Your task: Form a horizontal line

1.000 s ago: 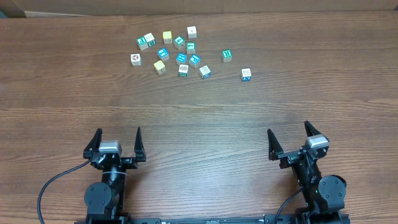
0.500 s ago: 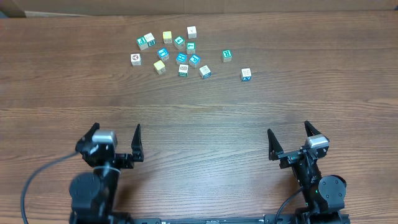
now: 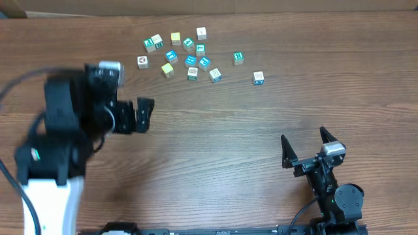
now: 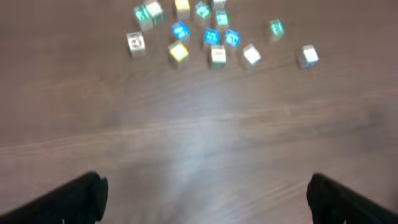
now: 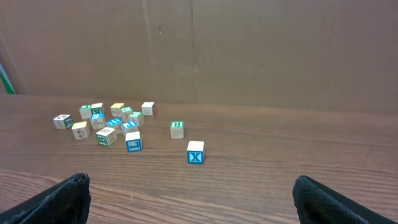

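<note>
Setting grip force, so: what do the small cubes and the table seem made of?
Cubes: probably wood, with pale matte sides and faces printed or painted teal, blue or yellow, some with letters like X. Table: brown wood or wood-look laminate, with long grain lines and a slight sheen under the light. Which of the two, I cannot tell.

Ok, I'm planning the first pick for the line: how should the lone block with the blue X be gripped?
Probably from straight above, the right fingers closing on two opposite side faces of the X block. It sits flat, apart from the green-lettered block nearest it, so its sides look free.
</note>
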`<control>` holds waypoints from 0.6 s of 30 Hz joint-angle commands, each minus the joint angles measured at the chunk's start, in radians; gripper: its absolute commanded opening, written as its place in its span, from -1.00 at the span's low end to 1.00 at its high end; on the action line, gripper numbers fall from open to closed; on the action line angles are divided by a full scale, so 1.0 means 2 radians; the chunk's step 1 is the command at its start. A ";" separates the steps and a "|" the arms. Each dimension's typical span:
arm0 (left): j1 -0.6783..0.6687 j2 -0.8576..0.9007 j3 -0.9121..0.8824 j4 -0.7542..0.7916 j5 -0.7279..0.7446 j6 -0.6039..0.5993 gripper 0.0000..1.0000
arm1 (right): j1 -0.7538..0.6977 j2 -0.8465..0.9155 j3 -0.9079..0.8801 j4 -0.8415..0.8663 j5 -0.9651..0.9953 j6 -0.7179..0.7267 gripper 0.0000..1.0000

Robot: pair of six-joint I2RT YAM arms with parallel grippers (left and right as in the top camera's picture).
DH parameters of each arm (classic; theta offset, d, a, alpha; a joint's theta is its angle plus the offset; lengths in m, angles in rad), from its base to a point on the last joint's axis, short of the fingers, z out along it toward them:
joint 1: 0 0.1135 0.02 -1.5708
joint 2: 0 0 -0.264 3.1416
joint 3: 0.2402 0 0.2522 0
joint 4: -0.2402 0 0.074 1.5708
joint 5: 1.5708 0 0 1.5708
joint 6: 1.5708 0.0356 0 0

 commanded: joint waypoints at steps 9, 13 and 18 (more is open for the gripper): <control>0.003 0.193 0.223 -0.036 0.127 0.012 0.72 | 0.001 -0.004 -0.005 0.002 0.006 -0.003 1.00; 0.003 0.217 0.223 0.040 0.126 -0.060 -0.92 | 0.001 -0.004 -0.005 0.002 0.006 -0.003 1.00; 0.003 0.241 0.250 0.096 0.117 -0.090 -0.92 | 0.001 -0.004 -0.005 0.002 0.006 -0.003 1.00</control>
